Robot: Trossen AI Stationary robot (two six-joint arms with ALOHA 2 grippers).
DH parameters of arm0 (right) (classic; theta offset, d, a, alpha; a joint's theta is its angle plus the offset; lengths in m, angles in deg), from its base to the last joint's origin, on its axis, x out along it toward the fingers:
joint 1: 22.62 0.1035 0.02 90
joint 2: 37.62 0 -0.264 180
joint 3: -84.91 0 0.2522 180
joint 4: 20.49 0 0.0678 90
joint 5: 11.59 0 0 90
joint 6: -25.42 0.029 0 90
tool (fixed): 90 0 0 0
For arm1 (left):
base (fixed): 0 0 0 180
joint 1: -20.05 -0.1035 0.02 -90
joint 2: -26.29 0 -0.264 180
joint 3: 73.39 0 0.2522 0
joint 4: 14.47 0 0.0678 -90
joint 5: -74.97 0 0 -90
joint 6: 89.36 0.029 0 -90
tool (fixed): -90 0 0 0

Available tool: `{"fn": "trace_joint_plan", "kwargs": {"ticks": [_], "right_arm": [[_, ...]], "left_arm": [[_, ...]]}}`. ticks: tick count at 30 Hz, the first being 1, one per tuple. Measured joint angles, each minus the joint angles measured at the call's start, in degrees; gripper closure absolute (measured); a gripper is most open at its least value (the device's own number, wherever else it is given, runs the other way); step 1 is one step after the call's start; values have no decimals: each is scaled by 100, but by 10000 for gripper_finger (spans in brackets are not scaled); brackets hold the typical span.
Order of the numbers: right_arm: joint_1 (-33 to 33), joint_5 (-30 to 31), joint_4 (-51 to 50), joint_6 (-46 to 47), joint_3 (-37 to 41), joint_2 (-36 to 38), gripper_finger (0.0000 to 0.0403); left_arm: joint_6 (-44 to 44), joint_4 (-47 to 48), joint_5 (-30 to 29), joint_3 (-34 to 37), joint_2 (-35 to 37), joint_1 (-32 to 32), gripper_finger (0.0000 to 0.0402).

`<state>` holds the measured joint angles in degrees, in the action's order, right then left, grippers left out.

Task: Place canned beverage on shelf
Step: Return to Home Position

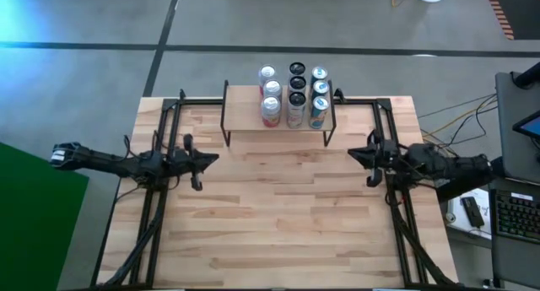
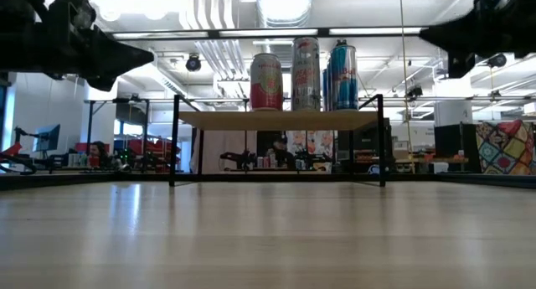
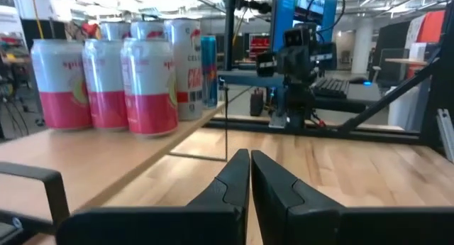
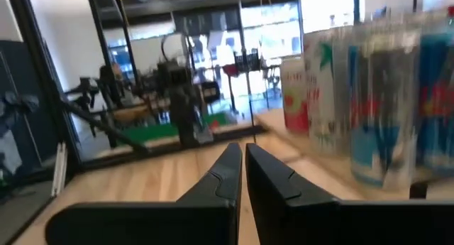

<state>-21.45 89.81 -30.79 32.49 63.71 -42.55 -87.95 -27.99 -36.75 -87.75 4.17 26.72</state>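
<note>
With the soda cans [image 1: 294, 95] — nine, it seems — standing on the shelf [image 1: 240, 115], the left gripper [image 1: 213, 158] and right gripper [image 1: 353, 153], both closed and empty, should retract level, clear of it.

Shelf [image 1: 243, 115] sits at far centre of counter [image 1: 278, 215]. Cans [image 1: 295, 93] stand from shelf's middle to its right end in three close lines running near to far. Left gripper [image 1: 211, 158] hangs over counter's left side, right gripper [image 1: 353, 153] over right side. Both are nearer than shelf, well apart, tips facing inward.
</note>
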Motion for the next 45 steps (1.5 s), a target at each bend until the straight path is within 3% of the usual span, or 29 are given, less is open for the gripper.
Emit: {"fn": "trace_joint_plan", "kwargs": {"ticks": [3,6,14,21,26,31,38,45], "right_arm": [[2,-1,-67,31,399,414,390],[2,-64,516,-125,670,487,390],[7,-950,748,-246,670,372,390],[4,-938,683,-265,673,260,390],[4,-938,866,-326,675,283,390],[4,-1491,645,-326,662,487,390],[2,-1334,607,-322,662,487,390],[2,-1332,619,-260,659,487,390]], "left_arm": [[-108,56,13,0,15,16,401],[-158,-78,17,0,-2,14,401],[-351,-258,252,4,-55,29,401],[-442,-347,301,4,-455,90,401],[29,-940,29,7,-749,77,401],[189,-543,-768,7,-101,77,401],[65,386,256,9,872,82,401],[276,1280,326,9,1645,82,402]]}}
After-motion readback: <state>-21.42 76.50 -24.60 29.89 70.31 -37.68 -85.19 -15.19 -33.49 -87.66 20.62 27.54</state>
